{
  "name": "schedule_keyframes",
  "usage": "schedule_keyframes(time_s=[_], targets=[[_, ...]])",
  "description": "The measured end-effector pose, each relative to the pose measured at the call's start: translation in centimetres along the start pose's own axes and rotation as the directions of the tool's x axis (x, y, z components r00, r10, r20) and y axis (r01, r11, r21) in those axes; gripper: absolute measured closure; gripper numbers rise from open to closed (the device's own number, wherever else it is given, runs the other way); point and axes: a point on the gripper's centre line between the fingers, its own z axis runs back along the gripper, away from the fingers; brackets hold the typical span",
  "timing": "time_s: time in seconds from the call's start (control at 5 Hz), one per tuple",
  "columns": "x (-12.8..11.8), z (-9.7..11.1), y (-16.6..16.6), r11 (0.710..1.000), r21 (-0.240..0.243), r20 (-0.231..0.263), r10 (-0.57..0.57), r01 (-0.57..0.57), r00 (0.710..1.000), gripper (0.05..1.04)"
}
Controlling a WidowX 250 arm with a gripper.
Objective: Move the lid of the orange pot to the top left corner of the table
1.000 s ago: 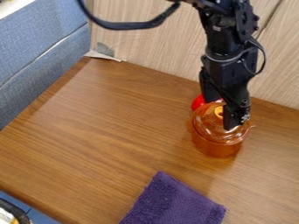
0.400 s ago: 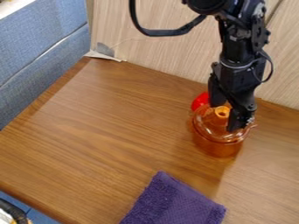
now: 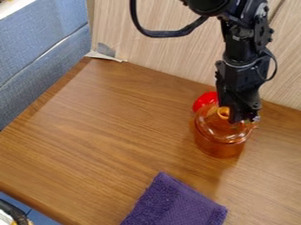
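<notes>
The black gripper (image 3: 233, 117) hangs over the right part of the orange pot's lid, its fingers drawn together. Just left of the fingertips shows the lid's orange knob (image 3: 223, 112); whether they touch it I cannot tell. The clear orange lid (image 3: 218, 128) rests on the transparent orange pot (image 3: 218, 147), which stands upright near the table's back edge on the right. Part of the lid's back and right side is hidden behind the gripper.
A red object (image 3: 204, 100) sits right behind the pot, on its left. A folded purple cloth (image 3: 173, 204) lies at the front of the wooden table (image 3: 111, 127). A pale wooden wall (image 3: 159, 48) runs along the back, with a blue padded panel (image 3: 38, 52) at the left.
The arm has shifted right over the pot, and the gripper's fingers have gone from apart to together. The pot, lid and cloth have kept their places.
</notes>
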Motion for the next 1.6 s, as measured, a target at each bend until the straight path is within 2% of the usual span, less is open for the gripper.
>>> schedule_keyframes(time_s=[0.2,0.6,0.8,1.0,1.2,1.4,1.6], targets=[[0.0,0.1,-0.1,1.000,-0.001,0.004,-0.004,0.004,1.000,0.701],[-0.5,0.4,-0.6,1.000,-0.014,0.001,-0.003,0.003,1.000,0.701],[-0.8,1.1,-0.9,1.000,-0.028,0.003,0.003,-0.003,1.000,0.701],[-0.7,3.3,-0.9,1.000,-0.011,0.046,-0.001,0.002,0.999,0.702],[-3.1,5.3,0.5,0.998,0.043,0.051,0.046,-0.048,0.998,0.702],[-5.5,5.7,2.9,0.990,0.060,0.048,0.128,-0.131,0.991,0.702],[-7.1,5.8,7.2,0.968,0.101,0.037,0.226,-0.229,0.973,0.702]])
